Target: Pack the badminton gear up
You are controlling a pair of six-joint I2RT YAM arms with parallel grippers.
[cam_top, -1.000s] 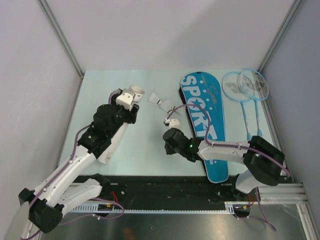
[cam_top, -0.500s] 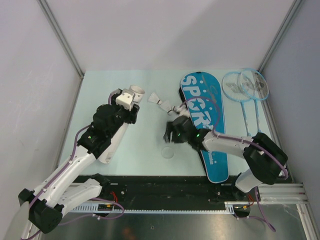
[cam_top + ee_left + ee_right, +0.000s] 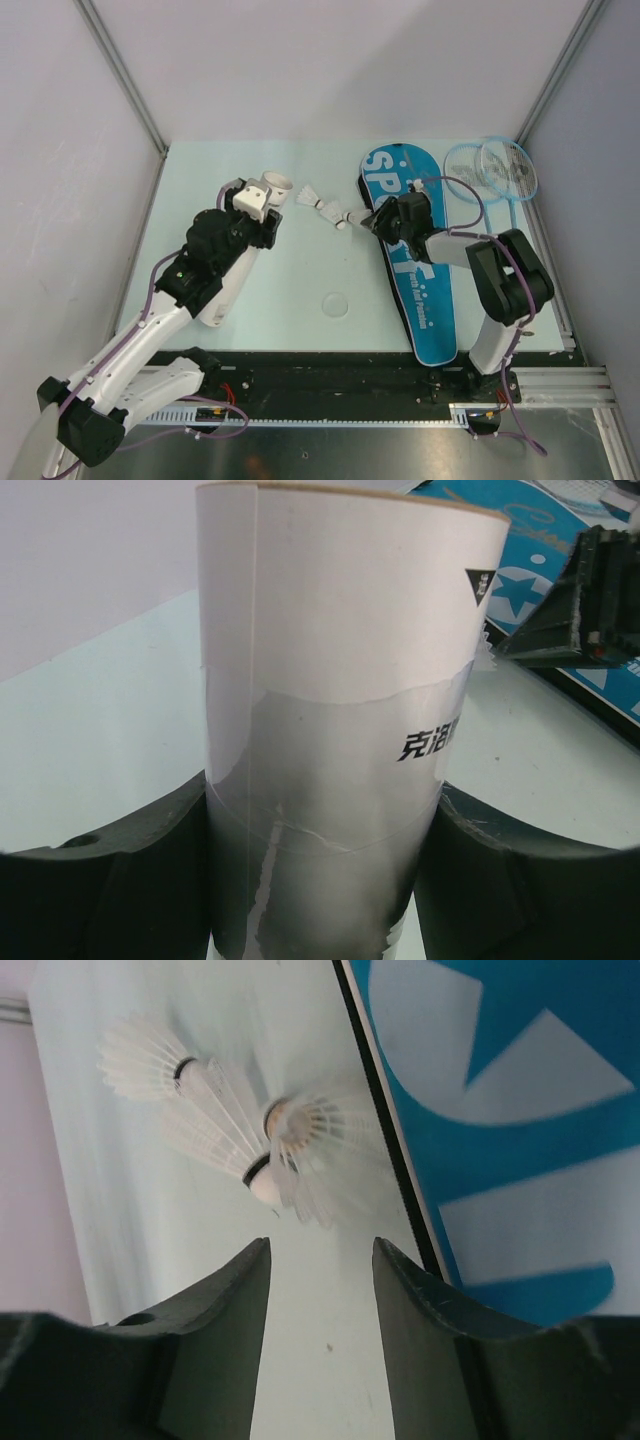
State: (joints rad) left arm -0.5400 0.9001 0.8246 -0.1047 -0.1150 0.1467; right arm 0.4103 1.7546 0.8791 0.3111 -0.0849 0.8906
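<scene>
My left gripper (image 3: pixel 325 880) is shut on the white cylindrical tube (image 3: pixel 340 730), which stands up between its fingers. In the top view the tube's open end (image 3: pixel 274 185) points to the back of the table. Three white shuttlecocks (image 3: pixel 328 208) lie in a row left of the blue "SPORT" bag (image 3: pixel 418 262). My right gripper (image 3: pixel 372 222) is open and empty, just right of them. In the right wrist view (image 3: pixel 320 1250) its fingers point at the shuttlecocks (image 3: pixel 262 1150), with the bag's black edge (image 3: pixel 385 1140) alongside. Two light-blue rackets (image 3: pixel 492 172) lie at the back right.
A small round clear lid (image 3: pixel 335 304) lies on the table near the front middle. The right arm (image 3: pixel 470 250) lies across the bag. Grey walls close in the table on three sides.
My right arm has swung from the front middle of the table back over the bag to the shuttlecocks. The round lid now shows where it was. The left arm has not moved.
</scene>
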